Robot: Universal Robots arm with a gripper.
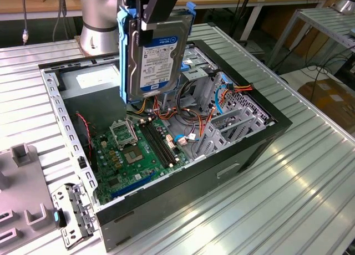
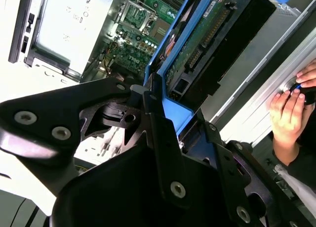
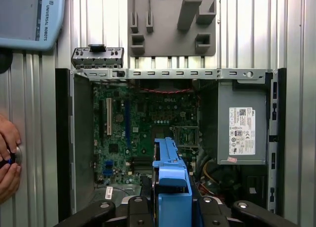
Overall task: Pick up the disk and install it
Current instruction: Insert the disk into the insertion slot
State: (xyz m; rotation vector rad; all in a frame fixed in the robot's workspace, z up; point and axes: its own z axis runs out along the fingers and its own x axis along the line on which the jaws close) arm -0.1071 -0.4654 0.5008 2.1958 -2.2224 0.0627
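Disk [image 1: 155,55] above case [image 1: 183,205], long axis vertical, label toward exterior view; jaws clamped on its top

One disk [image 1: 152,55], in one gripper [image 3: 172,200]. One open case [image 1: 244,149], and inside it one motherboard [image 1: 133,155], one CPU socket [image 1: 122,134] and one power supply [image 3: 242,103] bearing one white sticker [image 3: 242,131]. Two slatted tables [image 1: 310,172]: one under the case, the other far on the exterior view's right. One grey fixture plate [image 1: 22,205] and one loose metal bracket [image 1: 75,210], both near on the exterior view's left. One pendant [image 3: 24,15]. Two hands [image 3: 7,138].
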